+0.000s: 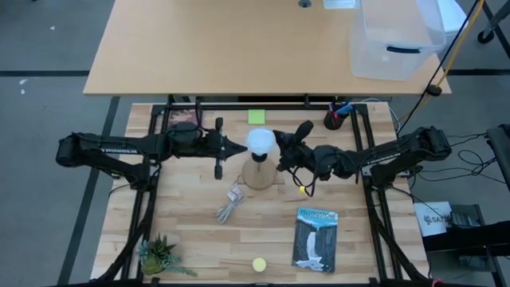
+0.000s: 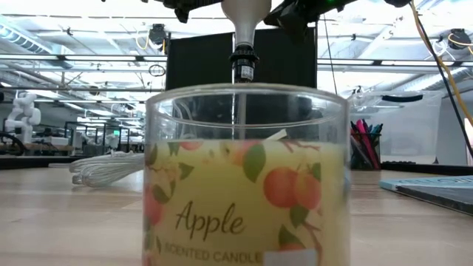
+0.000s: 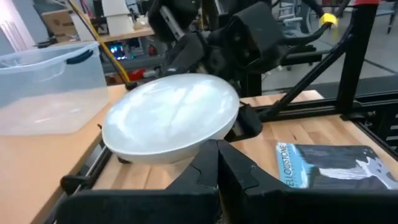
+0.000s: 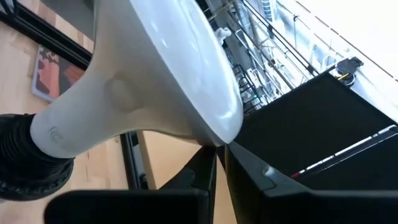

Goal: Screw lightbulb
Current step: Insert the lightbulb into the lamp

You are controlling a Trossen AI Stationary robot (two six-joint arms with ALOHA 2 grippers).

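Lightbulb (image 1: 260, 141): glossy white dome, tapered neck seated in black socket of round wooden base (image 1: 256, 174), mid-table. Right gripper (image 1: 280, 147) beside the dome, fingers nearly together, touching its edge. Left gripper (image 1: 237, 148) closed, at the opposite side. Glass candle jar (image 2: 246, 177), labelled "Apple", blocks the low view.

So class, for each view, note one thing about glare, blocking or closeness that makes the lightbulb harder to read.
High view: the lightbulb dome is a flat, featureless white. Low view: the candle jar fills the foreground and hides the wooden base. Left wrist view: soft reflections streak the dome. Right wrist view: the bulb sits so close that it overfills the picture.
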